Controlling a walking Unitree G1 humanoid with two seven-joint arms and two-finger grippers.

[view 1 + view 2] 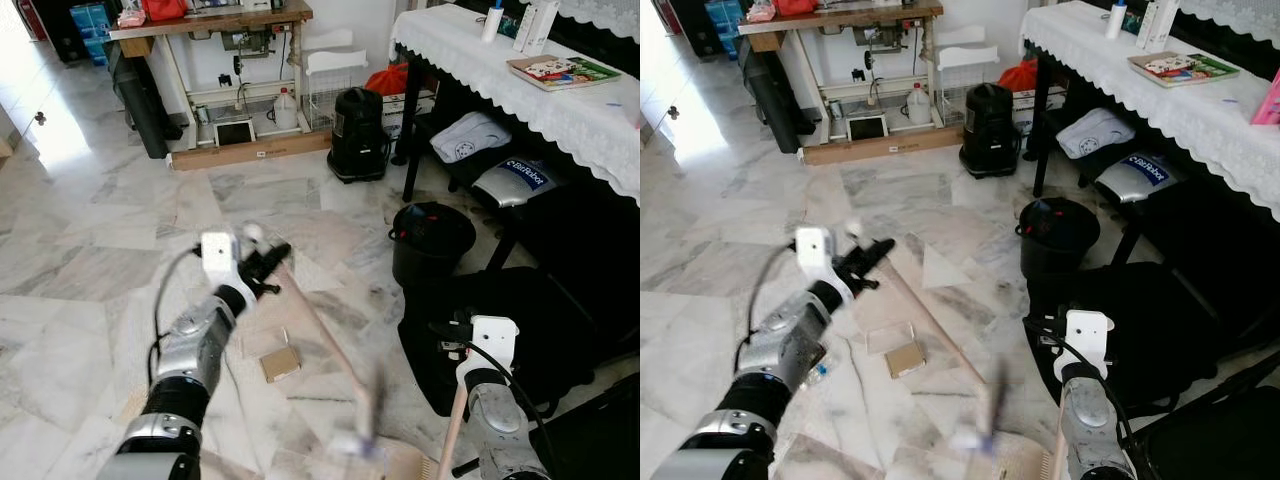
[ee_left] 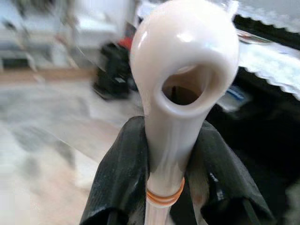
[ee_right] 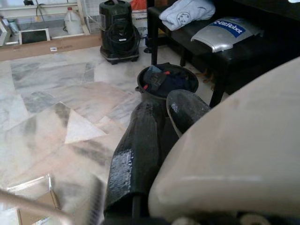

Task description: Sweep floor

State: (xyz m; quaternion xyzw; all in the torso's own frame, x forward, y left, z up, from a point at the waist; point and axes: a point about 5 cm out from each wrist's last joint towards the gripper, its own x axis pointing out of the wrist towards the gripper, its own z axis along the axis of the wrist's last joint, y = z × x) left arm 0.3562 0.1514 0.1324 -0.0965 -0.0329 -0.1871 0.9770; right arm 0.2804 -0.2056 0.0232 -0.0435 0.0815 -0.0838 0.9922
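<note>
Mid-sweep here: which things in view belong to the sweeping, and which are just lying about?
Part of the job:
left gripper, shut on the broom handle
right gripper by a cream handle
cardboard scrap on the floor
black bin

Lying about:
black vacuum cleaner
book on the table
plastic jug

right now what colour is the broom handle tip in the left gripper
Cream white, with an orange band below the hanging loop; the broom handle tip in the left gripper shows best in the left wrist view.

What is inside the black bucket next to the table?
The black bucket holds dark blue crumpled material with a small red piece, seen in the right wrist view. Whatever lies beneath that material is covered, and the right gripper's finger hides the near rim.
</note>
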